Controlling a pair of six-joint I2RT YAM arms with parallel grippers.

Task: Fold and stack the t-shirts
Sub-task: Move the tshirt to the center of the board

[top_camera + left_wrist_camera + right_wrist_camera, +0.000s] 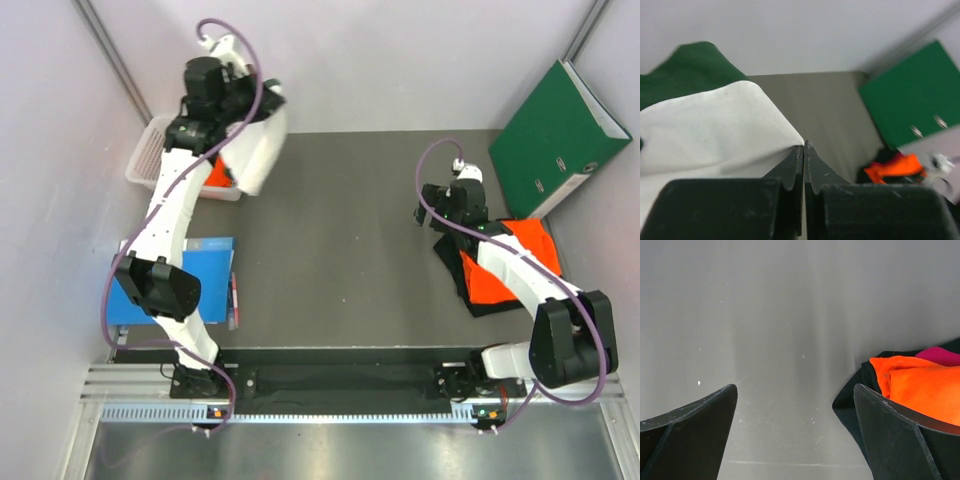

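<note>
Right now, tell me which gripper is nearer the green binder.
Right. The right gripper hovers open a short way from the green binder; the left gripper is far off at the opposite side, shut on the white shirt.

Bare table [340,230] between basket [140,160] and binder [560,135]

My left arm [165,210] and right arm [515,268] are white with black joints. Each has purple cables [104,300]. My fingers [690,420] are black.
</note>
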